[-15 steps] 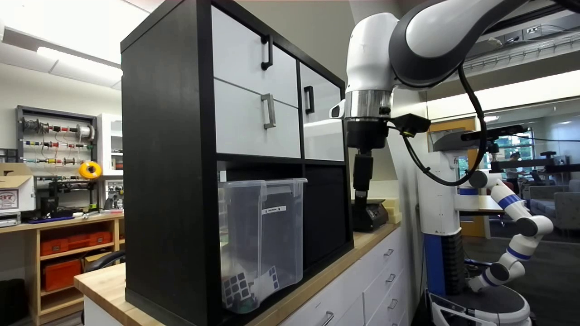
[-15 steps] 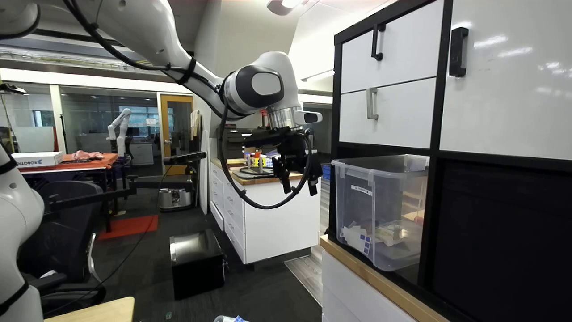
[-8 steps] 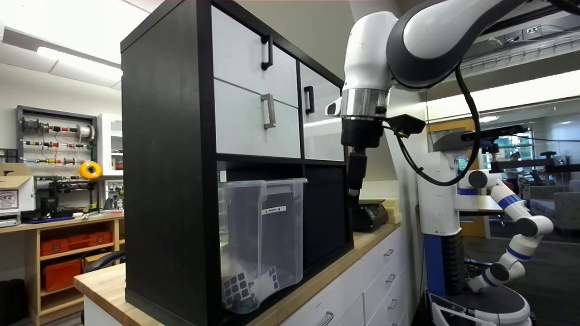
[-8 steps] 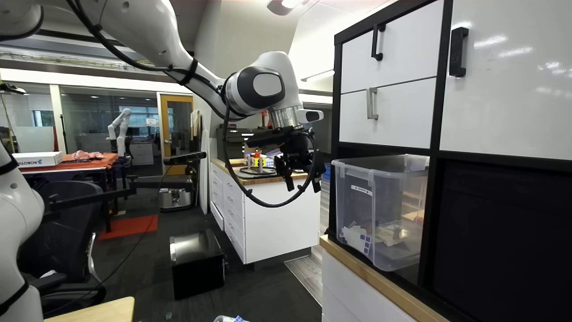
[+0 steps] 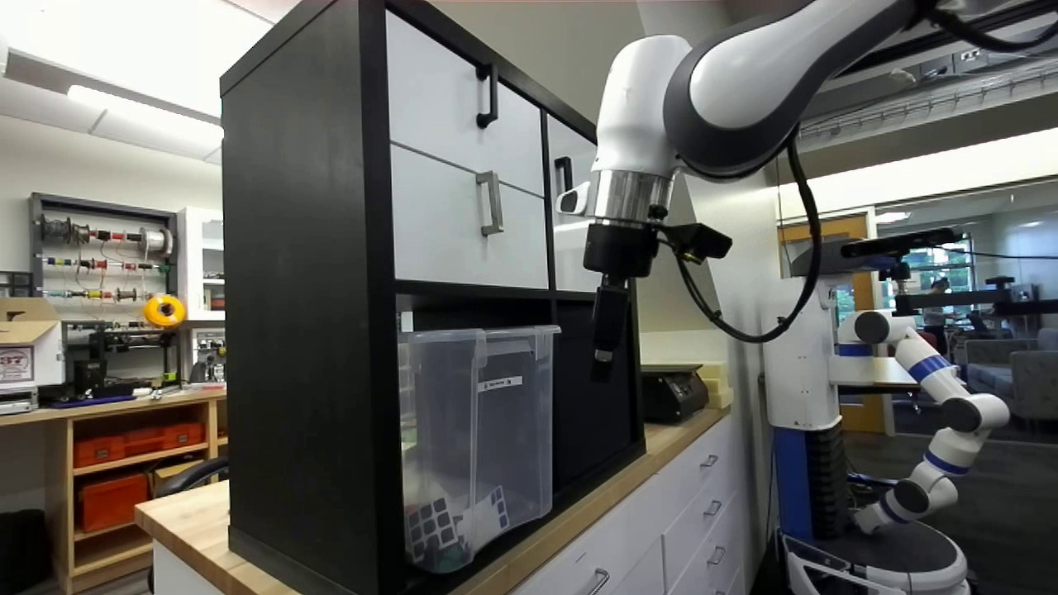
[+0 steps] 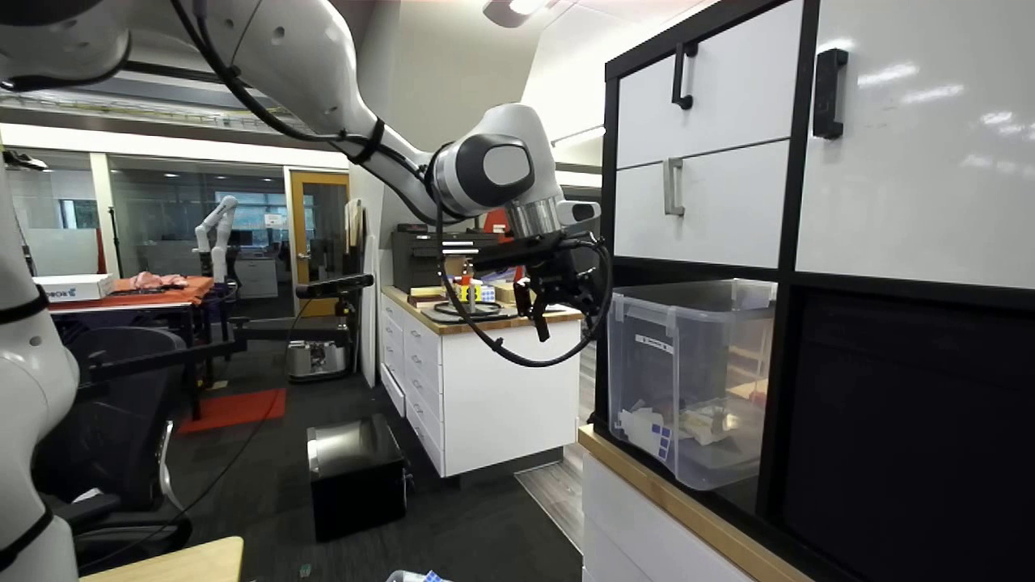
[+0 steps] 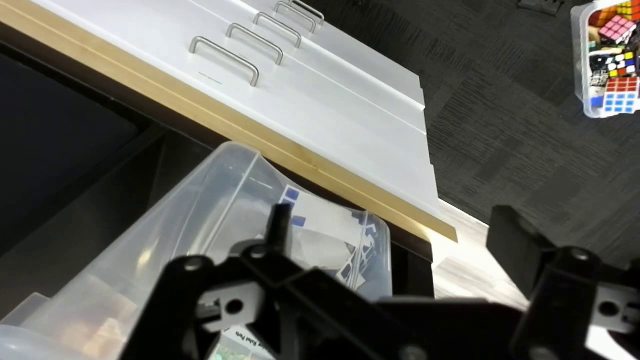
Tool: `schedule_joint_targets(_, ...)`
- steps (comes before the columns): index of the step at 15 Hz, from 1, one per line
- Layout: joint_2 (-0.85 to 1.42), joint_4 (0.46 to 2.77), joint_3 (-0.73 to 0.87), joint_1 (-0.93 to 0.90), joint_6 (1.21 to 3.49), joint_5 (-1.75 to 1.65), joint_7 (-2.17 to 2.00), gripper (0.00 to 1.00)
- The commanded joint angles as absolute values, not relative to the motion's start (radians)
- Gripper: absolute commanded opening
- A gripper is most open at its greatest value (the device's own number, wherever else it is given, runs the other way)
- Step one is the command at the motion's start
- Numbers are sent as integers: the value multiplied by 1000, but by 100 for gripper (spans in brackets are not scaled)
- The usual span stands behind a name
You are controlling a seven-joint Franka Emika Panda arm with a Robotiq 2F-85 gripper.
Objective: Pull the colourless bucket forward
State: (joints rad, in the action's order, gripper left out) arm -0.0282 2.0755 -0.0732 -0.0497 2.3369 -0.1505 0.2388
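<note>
Spread wide and released, the gripper point(image 7: 392, 230) points downward near the colourless bucket point(image 5: 517, 438), with a gap between them. That bucket stands upright in the compartment beneath two white drawers point(image 5: 446, 248) of the black shelf unit point(image 5: 302, 289), which rests on the wooden table point(image 5: 194, 516). Its rim is uppermost, and the face bearing the white label point(image 6: 653, 344) looks outward from the shelf. The long axis seems to run from that face back into the compartment; the rear end is hidden by the shelf unit, so I cannot be sure.

Since half a second ago the gripper has moved along the front of the shelf unit: in both exterior views it now sits closer to the bucket's rim, while the bucket itself has kept its place.

Counted, the shelf unit holds one bucket. Of the two drawers above it, one has a black handle point(image 5: 494, 95) and one a silver handle point(image 5: 496, 205). Beside them is one white door point(image 6: 938, 178) with another black handle point(image 6: 829, 93). The wrist view shows five metal handles point(image 7: 225, 53) on the white fronts below the table edge, and one see-through box point(image 7: 579, 65) of coloured cubes against the dark floor point(image 7: 480, 100).
</note>
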Motion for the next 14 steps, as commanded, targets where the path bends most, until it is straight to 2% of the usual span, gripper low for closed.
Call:
schedule_joint_targets(1, 21, 2009, -68, -56, 2371, -152, 355, 100)
schedule_joint_targets(14, 44, 1996, -80, -51, 2649, -122, 659, 100)
